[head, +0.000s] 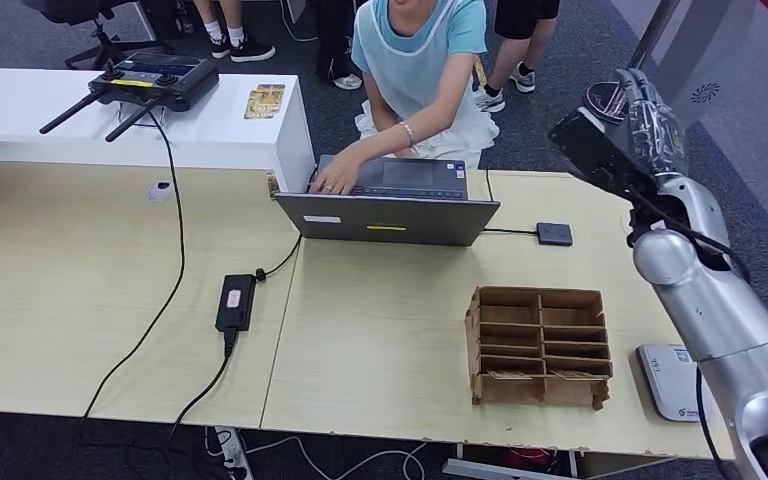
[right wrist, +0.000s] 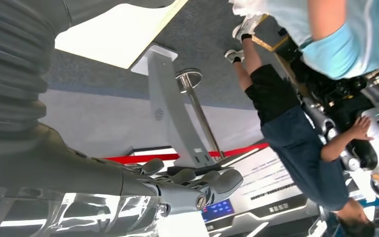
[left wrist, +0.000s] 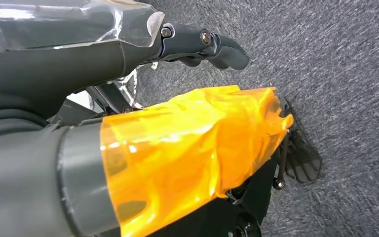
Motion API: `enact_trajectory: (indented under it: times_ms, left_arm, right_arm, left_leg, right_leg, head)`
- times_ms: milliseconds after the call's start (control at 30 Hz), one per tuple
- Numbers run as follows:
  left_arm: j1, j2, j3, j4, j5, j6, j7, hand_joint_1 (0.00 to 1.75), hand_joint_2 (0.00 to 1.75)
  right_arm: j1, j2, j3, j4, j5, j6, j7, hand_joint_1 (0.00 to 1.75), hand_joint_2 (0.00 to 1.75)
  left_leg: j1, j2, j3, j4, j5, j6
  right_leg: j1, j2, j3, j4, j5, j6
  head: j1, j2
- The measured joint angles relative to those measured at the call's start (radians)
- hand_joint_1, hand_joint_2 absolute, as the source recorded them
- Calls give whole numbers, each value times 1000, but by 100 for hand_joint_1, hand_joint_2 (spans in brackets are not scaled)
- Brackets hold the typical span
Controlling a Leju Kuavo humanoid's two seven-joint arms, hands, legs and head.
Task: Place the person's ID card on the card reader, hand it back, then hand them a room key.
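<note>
My right hand is raised high beyond the table's right end, toward the person in a light blue top. In the right wrist view its fingers are stretched out with nothing in them. A white-grey card reader lies on the table's right front corner, under my right forearm. Beside it stands a wooden slotted rack. My left hand hangs over grey carpet; its thumb is wrapped in orange tape and its fingers hold nothing.
The person's hand rests on an open laptop at the table's far edge. A small black box is cabled to it. A power brick and cables cross the middle. A controller and cards lie on the white counter.
</note>
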Motion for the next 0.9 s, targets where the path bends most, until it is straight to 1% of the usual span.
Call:
enact_trajectory:
  times_ms: [100, 233, 400, 600, 733, 900]
  left_arm:
    - [0, -1, 7, 0, 11, 3, -14, 0, 0]
    - [0, -4, 18, 0, 24, 5, -25, 0, 0]
    - [0, -6, 27, 0, 33, -2, -35, 0, 0]
    - [0, -6, 35, 0, 41, -8, -37, 0, 0]
    - [1, -6, 47, 0, 58, -24, -43, 0, 0]
    - [2, -6, 55, 0, 72, -35, -54, 0, 0]
  right_arm:
    - [45, -32, -51, -37, -15, 4, -4, 0, 175]
    - [88, -57, -104, -68, -53, 11, -22, 0, 175]
    - [130, -70, -152, -91, -90, 22, -45, 0, 175]
    - [151, -76, -174, -102, -115, 33, -55, 0, 175]
    - [185, -77, -212, -126, -248, 91, -98, 0, 175]
    - [255, -77, -273, -169, -420, 167, -132, 0, 175]
  left_leg:
    - [0, 0, 0, 0, 0, 0]
    - [0, 0, 0, 0, 0, 0]
    - [1, 0, 0, 0, 0, 0]
    - [1, 0, 0, 0, 0, 0]
    - [1, 0, 0, 0, 0, 0]
    - [1, 0, 0, 0, 0, 0]
  right_leg:
    - [0, 0, 0, 0, 0, 0]
    - [1, 0, 0, 0, 0, 0]
    - [1, 0, 0, 1, 0, 0]
    - [1, 0, 0, 0, 0, 0]
    - [0, 0, 0, 0, 0, 0]
    - [0, 0, 0, 0, 0, 0]
  head:
    - [0, 0]
    - [0, 0]
    - [0, 0]
    - [0, 0]
    - [0, 0]
    - [0, 0]
